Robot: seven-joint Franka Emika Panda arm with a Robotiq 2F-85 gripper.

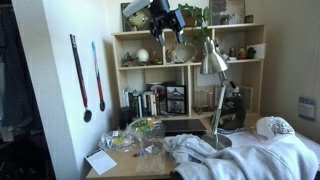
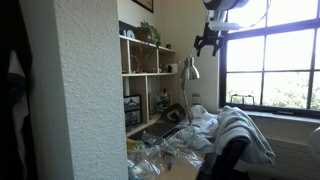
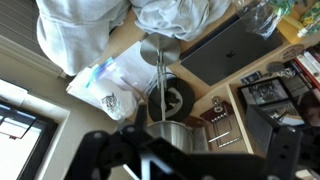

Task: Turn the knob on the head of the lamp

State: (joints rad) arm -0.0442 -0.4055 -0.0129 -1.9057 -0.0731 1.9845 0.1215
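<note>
The lamp [image 1: 217,100] stands on the desk in front of the shelf, its round base [image 3: 160,48] beside a pile of white cloth. Its silver cone head [image 1: 213,62] tilts downward and also shows in an exterior view [image 2: 189,69] and, from above, in the wrist view [image 3: 178,133]. The knob [image 1: 209,45] is the small narrow tip at the top of the head; it is too small to make out in the wrist view. My gripper [image 1: 166,26] hangs open and empty, high above the head and off to one side [image 2: 209,44]. In the wrist view its dark blurred fingers [image 3: 190,150] frame the head.
A wooden shelf unit [image 1: 180,75] with books, photo frames and plants stands behind the lamp. A closed laptop [image 3: 225,45], white clothes [image 1: 250,155] and clear plastic bags [image 1: 140,135] cover the desk. A window [image 2: 275,70] is at one side.
</note>
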